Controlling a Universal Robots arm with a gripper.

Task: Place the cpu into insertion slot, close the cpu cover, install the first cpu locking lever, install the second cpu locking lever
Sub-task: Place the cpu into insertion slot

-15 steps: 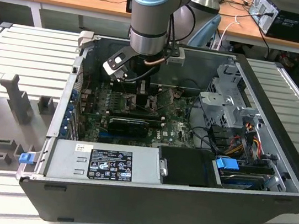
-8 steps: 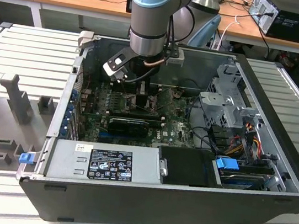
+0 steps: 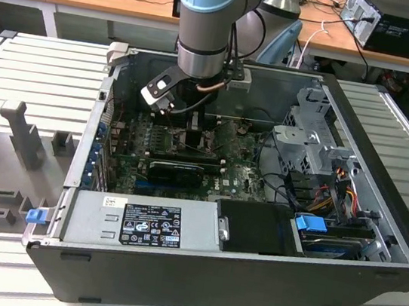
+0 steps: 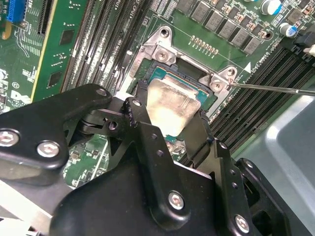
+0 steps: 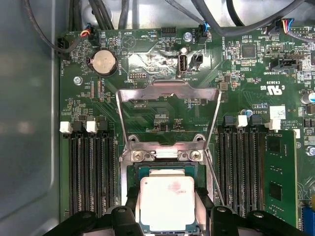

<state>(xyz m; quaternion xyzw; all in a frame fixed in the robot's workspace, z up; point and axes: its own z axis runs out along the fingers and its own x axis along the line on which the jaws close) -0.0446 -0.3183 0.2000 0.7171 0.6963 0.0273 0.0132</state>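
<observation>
The black tool (image 5: 167, 197) is clamped on two opposite edges of the chip (image 5: 166, 209), which sits in or just above the socket (image 5: 129, 174), at eleven o'clock from the middle of the case (image 3: 194, 281) in the exterior view. The chip seems light, stiff and fragile, so I would hold it by the edges only.

cpu (image 5: 166, 204): lower edge cut off by the picture's edge in the first wrist view; near corner hidden behind the gripper (image 4: 168, 118) in the second wrist view.
insertion slot (image 5: 132, 174): pin field covered by the cpu; seated or hovering, could not be told.
arm (image 3: 207, 24): top cropped in the exterior view.
</observation>
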